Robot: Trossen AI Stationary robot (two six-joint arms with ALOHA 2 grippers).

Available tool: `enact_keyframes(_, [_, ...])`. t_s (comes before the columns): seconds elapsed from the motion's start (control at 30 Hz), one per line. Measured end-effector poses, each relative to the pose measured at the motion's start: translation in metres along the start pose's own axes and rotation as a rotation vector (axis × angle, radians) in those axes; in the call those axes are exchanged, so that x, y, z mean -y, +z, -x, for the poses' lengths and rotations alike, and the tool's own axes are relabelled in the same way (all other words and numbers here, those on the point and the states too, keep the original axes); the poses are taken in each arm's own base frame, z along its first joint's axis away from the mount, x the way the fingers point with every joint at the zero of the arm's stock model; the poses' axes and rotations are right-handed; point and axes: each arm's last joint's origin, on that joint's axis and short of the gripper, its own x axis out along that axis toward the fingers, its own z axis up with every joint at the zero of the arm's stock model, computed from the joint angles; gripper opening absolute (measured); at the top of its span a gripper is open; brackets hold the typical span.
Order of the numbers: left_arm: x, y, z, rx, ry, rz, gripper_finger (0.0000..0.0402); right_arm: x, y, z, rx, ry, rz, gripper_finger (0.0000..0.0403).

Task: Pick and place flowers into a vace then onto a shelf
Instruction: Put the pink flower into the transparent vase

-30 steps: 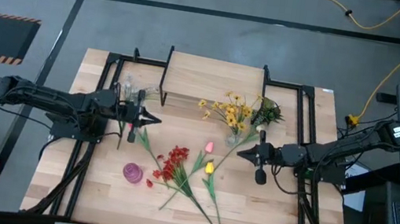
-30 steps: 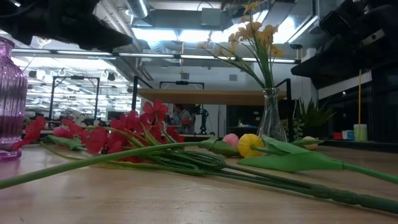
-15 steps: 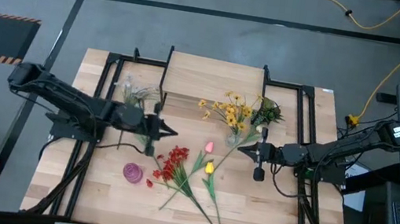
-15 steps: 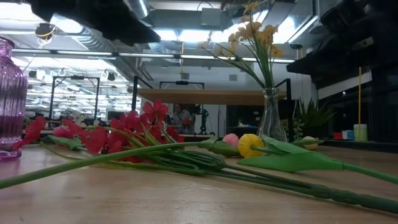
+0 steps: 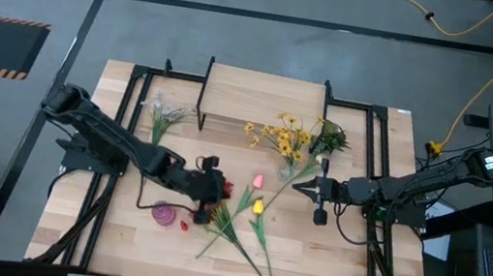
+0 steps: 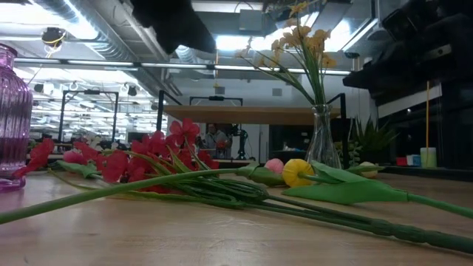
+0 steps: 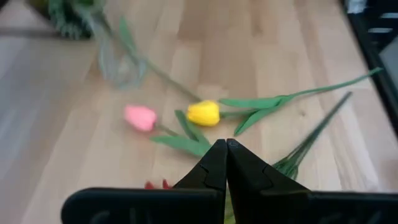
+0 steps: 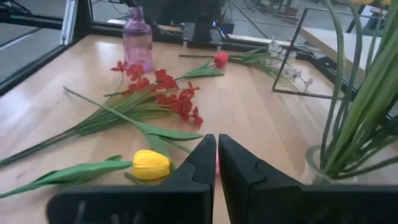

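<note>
I am hovering my left fingers [image 5: 216,192], pressed together, over the red berry spray [image 5: 215,201] at the frame's centre, its stalk running toward the lower right, while my right fingers [image 5: 306,188], likewise pressed together, are waiting farther right.

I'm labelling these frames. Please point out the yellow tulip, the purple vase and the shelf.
yellow tulip [image 7: 203,113]: left wrist view, on the bloom's middle.
purple vase [image 8: 137,40]: right wrist view, on the ribbed body.
shelf [image 5: 265,97]: high view, on the bare top board.
</note>
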Motion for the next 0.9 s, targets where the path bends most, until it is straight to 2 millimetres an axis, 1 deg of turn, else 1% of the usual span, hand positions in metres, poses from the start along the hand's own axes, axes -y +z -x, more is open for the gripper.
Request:
enact_keyframes(0.17, [0.008,0.003,-0.016,-0.136,0.078,0.120,0.0003,0.000,-0.004,0.000,-0.036,0.002,0.069,0.0023])
enact_keyframes(0.27, [0.011,0.001,-0.026,-0.186,0.079,0.166,0.0003,0.000,-0.005,0.000,-0.051,0.003,0.077,0.0023])
enact_keyframes(0.4, [0.014,-0.006,-0.040,-0.229,0.055,0.170,0.0005,0.000,-0.007,0.000,-0.068,0.004,0.089,0.0023])
enact_keyframes(0.5, [0.016,-0.010,-0.049,-0.242,0.059,0.174,0.0015,0.000,-0.007,0.000,-0.074,0.005,0.102,0.0023])
enact_keyframes(0.6, [0.017,-0.014,-0.057,-0.256,0.052,0.198,0.0035,0.000,-0.008,0.000,-0.075,0.005,0.103,0.0023])
enact_keyframes(0.73, [0.021,-0.017,-0.066,-0.271,-0.001,0.227,0.0074,0.000,-0.008,0.000,-0.077,0.005,0.101,0.0023])
enact_keyframes(0.9, [0.018,-0.018,-0.070,-0.296,-0.021,0.256,0.0124,0.000,-0.008,0.000,-0.077,0.004,0.078,0.0023])
